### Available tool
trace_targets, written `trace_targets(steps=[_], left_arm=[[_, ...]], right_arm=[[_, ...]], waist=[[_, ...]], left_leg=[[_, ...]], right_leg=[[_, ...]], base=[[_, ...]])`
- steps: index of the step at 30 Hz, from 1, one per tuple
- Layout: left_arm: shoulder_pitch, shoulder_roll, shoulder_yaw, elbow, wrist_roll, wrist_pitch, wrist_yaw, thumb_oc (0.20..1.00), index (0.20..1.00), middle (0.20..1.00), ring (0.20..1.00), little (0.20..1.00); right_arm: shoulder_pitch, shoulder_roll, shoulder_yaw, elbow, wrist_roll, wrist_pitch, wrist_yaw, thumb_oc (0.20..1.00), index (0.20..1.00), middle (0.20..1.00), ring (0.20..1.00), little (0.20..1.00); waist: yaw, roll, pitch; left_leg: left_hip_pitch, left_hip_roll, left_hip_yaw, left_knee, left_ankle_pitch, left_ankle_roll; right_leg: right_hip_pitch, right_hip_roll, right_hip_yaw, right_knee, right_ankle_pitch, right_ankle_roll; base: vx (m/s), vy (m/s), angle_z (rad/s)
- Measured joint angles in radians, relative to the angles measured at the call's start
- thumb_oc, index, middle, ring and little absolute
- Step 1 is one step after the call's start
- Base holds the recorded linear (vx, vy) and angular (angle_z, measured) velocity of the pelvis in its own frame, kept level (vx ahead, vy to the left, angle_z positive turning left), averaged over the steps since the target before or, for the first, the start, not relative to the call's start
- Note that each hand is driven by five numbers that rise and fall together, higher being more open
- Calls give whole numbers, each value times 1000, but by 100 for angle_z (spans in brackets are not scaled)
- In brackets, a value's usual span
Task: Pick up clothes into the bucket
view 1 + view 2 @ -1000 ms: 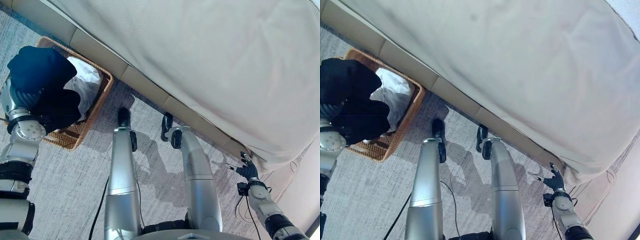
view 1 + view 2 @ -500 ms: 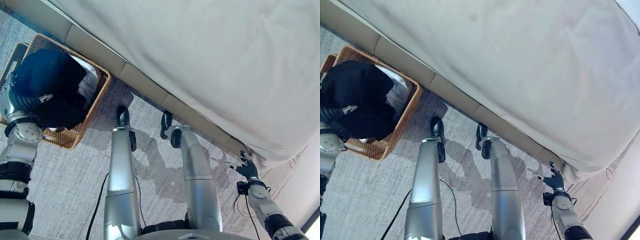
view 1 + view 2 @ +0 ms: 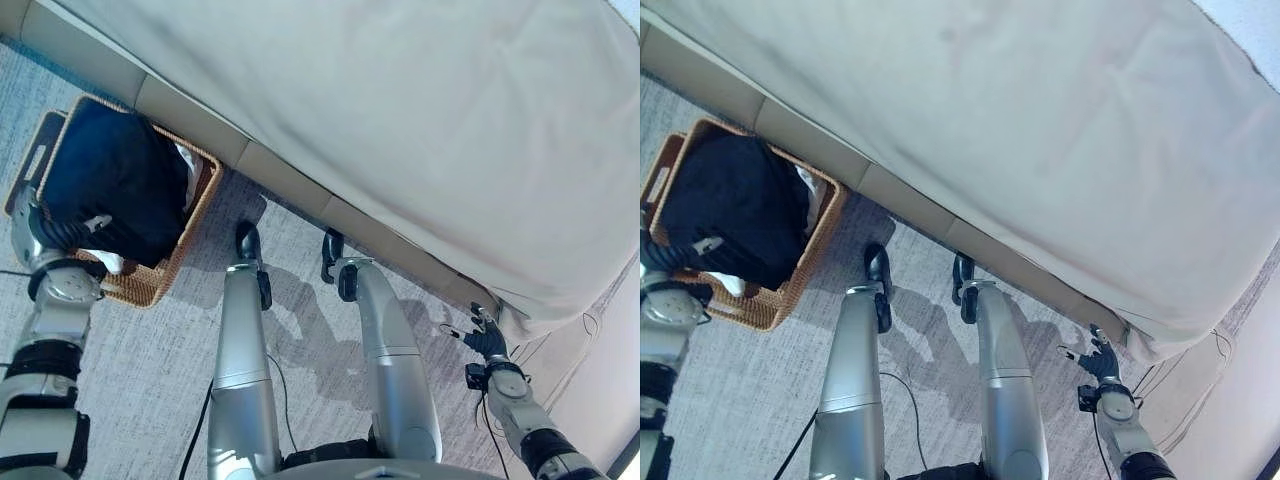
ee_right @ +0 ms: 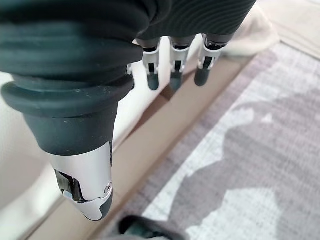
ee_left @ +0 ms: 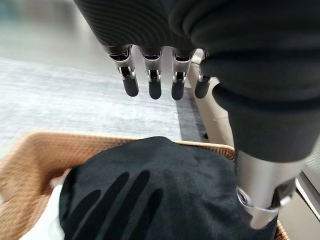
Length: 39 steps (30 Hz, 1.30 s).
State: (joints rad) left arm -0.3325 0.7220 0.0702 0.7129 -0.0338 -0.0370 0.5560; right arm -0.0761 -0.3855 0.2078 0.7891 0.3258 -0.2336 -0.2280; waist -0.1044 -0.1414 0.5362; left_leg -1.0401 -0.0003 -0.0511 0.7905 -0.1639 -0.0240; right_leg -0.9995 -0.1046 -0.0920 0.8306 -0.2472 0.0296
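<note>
Currently the dark garment [image 3: 115, 195] is seen lying in the wicker basket [image 3: 185, 235], heaped over white cloth [image 5: 52, 225] and bulging at the rim. The left robot hand [image 5: 152, 80] hangs just above it, fingers straight and apart, nothing held. A clean lift straight up is judged best, so no fabric is snagged. The right robot hand [image 4: 172, 75] is relaxed and empty beside the bed [image 3: 420, 120], whose frame stands close behind the basket.

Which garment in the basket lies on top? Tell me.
The dark navy garment lies on top; the white garment just peeks out beneath it at the wicker basket's edge.
</note>
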Motion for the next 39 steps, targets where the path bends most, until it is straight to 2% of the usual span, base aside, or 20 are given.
trace_targets(steps=[2,3,4,6,8,12,13,15,16,17,18,19,21,22,24,28,31,34,36,39], left_arm=[[25,-100,31,-8,-85,-37,16,1000,1000,1000,1000,1000],[49,-174,34,-25,-181,-85,13,1000,1000,1000,1000,1000],[65,-212,27,-41,-228,-108,7,1000,1000,1000,1000,1000],[94,-343,-4,-22,-416,-188,-80,1000,1000,1000,1000,1000],[81,-364,-30,77,-457,-193,-122,1000,1000,1000,1000,1000],[134,-426,-106,98,-492,-192,-216,1000,1000,1000,1000,1000],[154,-462,-146,112,-491,-192,-250,1000,1000,1000,1000,1000],[178,-491,-189,125,-477,-192,-298,1000,1000,1000,1000,1000],[182,-502,-193,148,-460,-192,-308,1000,1000,1000,1000,1000],[209,-514,-207,158,-425,-187,-310,1000,1000,1000,1000,1000],[228,-518,-206,154,-399,-188,-307,1000,1000,1000,1000,1000],[258,-526,-206,153,-342,-188,-300,1000,1000,1000,1000,1000],[296,-535,-206,155,-293,-187,-295,1000,1000,1000,1000,1000],[328,-543,-210,189,-254,-186,-296,1000,1000,1000,1000,1000],[330,-543,-227,278,-204,-171,-302,1000,1000,1000,1000,1000],[363,-535,-267,362,-76,-143,-362,1000,1000,1000,1000,1000],[364,-537,-262,420,-57,-126,-414,1000,1000,1000,1000,1000],[363,-536,-258,459,-56,-109,-441,1000,1000,1000,1000,1000],[367,-532,-257,467,-55,-102,-454,1000,1000,1000,1000,1000],[372,-530,-257,462,-55,-100,-480,1000,1000,1000,1000,1000]], right_arm=[[-5,22,-3,10,0,3,-8,1000,1000,1000,1000,1000],[-9,35,-2,14,-1,6,-13,1000,1000,1000,1000,1000],[-9,39,-1,15,-1,8,-16,1000,1000,1000,1000,1000],[-21,63,-25,43,0,9,-23,1000,1000,1000,1000,1000],[-31,67,-26,53,0,10,-23,1000,1000,1000,1000,1000],[-60,102,-80,129,0,21,-34,1000,1000,1000,1000,1000],[-49,124,-87,167,-1,29,-41,1000,1000,1000,1000,1000],[-28,123,-92,178,-3,32,-41,1000,1000,1000,1000,1000],[-19,123,-93,183,-5,36,-41,1000,1000,1000,1000,1000],[7,121,-93,183,-14,40,-40,1000,1000,1000,1000,1000],[15,121,-93,184,-24,41,-40,1000,1000,1000,1000,1000],[25,122,-91,206,-47,46,-39,1000,1000,1000,1000,1000],[34,124,-91,228,-65,58,-38,1000,1000,1000,1000,1000],[42,124,-92,263,-79,63,-37,1000,1000,1000,1000,1000],[40,124,-92,310,-82,70,-30,1000,1000,1000,1000,1000],[66,125,-92,341,-101,85,-2,1000,1000,1000,1000,1000],[76,133,-86,355,-112,93,33,1000,1000,1000,1000,1000],[81,132,-41,357,-160,112,67,1000,1000,1000,1000,1000],[84,127,30,357,-237,135,93,1000,1000,1000,1000,1000],[83,128,43,335,-306,140,124,1000,1000,1000,1000,1000]], waist=[[16,1,0],[27,1,1],[33,1,0],[45,2,0],[51,2,-1],[61,18,-1],[65,34,-7],[65,71,-23],[65,84,-34],[64,113,-80],[65,124,-101],[66,145,-119],[66,161,-145],[66,173,-189],[66,178,-210],[69,174,-329],[68,177,-390],[67,182,-415],[67,180,-421],[67,178,-437]], left_leg=[[69,-3,17,-39,9,3],[126,-8,23,-72,12,5],[158,-12,25,-91,17,3],[288,-31,32,-186,48,2],[346,-32,34,-230,62,4],[525,-38,37,-362,106,-4],[635,-37,30,-433,127,-16],[745,-33,19,-517,139,-28],[772,-32,18,-542,152,-26],[787,-26,14,-572,147,-24],[790,-24,14,-583,147,-25],[825,-20,12,-613,167,-26],[863,-15,10,-648,177,-27],[884,-6,5,-675,190,-31],[937,8,-3,-700,203,-38],[1000,28,0,-735,202,-40],[1045,34,15,-766,197,-46],[1080,39,23,-789,198,-45],[1110,41,23,-802,198,-45],[1116,41,23,-804,197,-45]], right_leg=[[56,-4,13,-23,3,5],[104,-10,18,-42,3,5],[130,-13,21,-54,3,5],[239,-30,24,-104,6,9],[284,-30,23,-133,12,8],[442,-37,15,-210,27,9],[545,-35,4,-265,32,10],[652,-31,-15,-322,34,14],[671,-28,-18,-344,41,15],[687,-23,-21,-363,40,16],[689,-21,-25,-368,40,16],[717,-15,-30,-388,45,15],[747,-10,-31,-402,42,12],[768,1,-39,-426,43,10],[829,16,-51,-469,50,2],[901,38,-55,-526,40,-3],[938,47,-47,-553,40,-3],[973,53,-43,-581,46,1],[1008,57,-46,-605,50,3],[1018,57,-46,-613,51,4]], base=[[-5,-9,-3],[-8,-15,4],[-4,-14,10],[-74,-24,17],[-20,-41,5],[52,-88,5],[109,-111,11],[124,-110,14],[128,-128,7],[80,-94,-2],[166,-189,-2],[86,-95,-1],[102,-113,3],[88,-94,4],[115,-69,7],[135,-25,0],[98,1,-10],[71,-17,-8],[42,-13,2],[39,-4,1]])
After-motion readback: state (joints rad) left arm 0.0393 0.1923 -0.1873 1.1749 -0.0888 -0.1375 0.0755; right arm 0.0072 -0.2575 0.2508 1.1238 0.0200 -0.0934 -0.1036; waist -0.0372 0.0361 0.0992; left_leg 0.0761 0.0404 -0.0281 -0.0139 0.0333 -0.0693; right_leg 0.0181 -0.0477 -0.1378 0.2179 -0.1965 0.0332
